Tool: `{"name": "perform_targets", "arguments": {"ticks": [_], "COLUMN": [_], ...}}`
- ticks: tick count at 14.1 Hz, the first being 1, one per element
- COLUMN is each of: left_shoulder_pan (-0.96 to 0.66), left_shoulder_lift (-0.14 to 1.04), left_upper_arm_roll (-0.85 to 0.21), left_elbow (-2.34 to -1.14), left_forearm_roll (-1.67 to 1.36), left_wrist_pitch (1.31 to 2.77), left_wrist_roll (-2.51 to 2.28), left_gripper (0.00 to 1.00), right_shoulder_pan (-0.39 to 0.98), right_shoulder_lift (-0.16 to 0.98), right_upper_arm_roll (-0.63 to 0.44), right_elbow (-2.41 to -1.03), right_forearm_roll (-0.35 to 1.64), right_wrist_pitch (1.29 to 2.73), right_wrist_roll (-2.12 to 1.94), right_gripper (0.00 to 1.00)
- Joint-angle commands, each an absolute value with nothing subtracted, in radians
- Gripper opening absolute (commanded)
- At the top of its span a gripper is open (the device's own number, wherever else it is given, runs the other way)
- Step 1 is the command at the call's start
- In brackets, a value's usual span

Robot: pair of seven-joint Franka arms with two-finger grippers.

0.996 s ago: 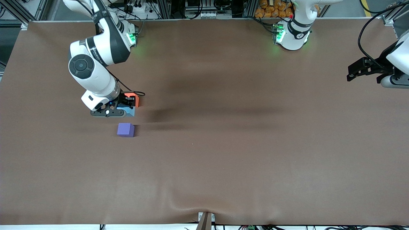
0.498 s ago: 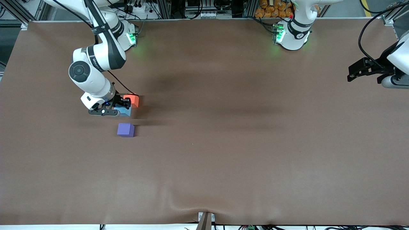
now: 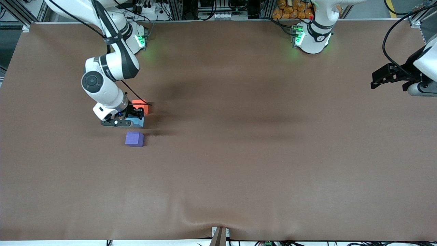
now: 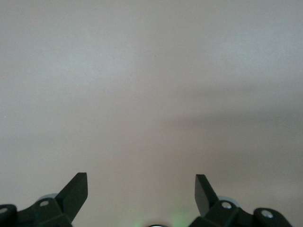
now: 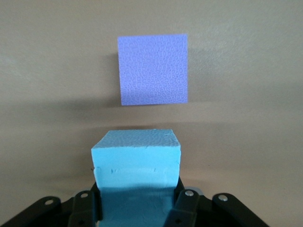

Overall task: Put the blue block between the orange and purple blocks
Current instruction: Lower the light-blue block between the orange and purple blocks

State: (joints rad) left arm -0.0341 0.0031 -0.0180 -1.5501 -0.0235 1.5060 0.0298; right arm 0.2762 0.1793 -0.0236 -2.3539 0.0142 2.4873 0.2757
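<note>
right claw has dropped lower, clamped on the one blue block between one orange block and one purple block; left claw waits, fingers apart.

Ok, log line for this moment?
right gripper: shut on blue block | between orange block, purple block | left gripper: open, waiting

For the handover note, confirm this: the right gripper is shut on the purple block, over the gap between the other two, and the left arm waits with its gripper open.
Wrong block. The right gripper is shut on the blue block, as the right wrist view shows; the purple block lies free on the table. The gap is between it and the orange block. The left gripper is open, waiting.
</note>
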Motion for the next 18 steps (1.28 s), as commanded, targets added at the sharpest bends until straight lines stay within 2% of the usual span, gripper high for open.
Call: {"name": "perform_targets", "arguments": {"ticks": [1, 7, 18], "left_shoulder_pan": [-0.029, -0.034, -0.032], "left_shoulder_lift": [0.006, 0.006, 0.008], "left_upper_arm_roll": [-0.015, -0.017, -0.017], "left_elbow": [-1.545, -1.543, -1.52], "left_forearm_roll": [-0.057, -0.049, -0.051], "left_wrist_pitch": [1.514, 1.532, 1.532], "left_wrist_roll": [0.015, 0.018, 0.015], "left_gripper": [1.0, 1.0, 1.0], "right_shoulder_pan": [0.268, 0.267, 0.238], "right_shoulder_lift": [0.186, 0.241, 0.273], "right_upper_arm_roll": [-0.017, -0.017, -0.018], "right_elbow": [-2.368, -2.37, -2.372], "right_forearm_roll": [0.028, 0.028, 0.026], "right_wrist_pitch": [2.52, 2.592, 2.635], "right_wrist_roll": [0.244, 0.226, 0.189], "right_gripper": [0.0, 0.0, 0.0]}}
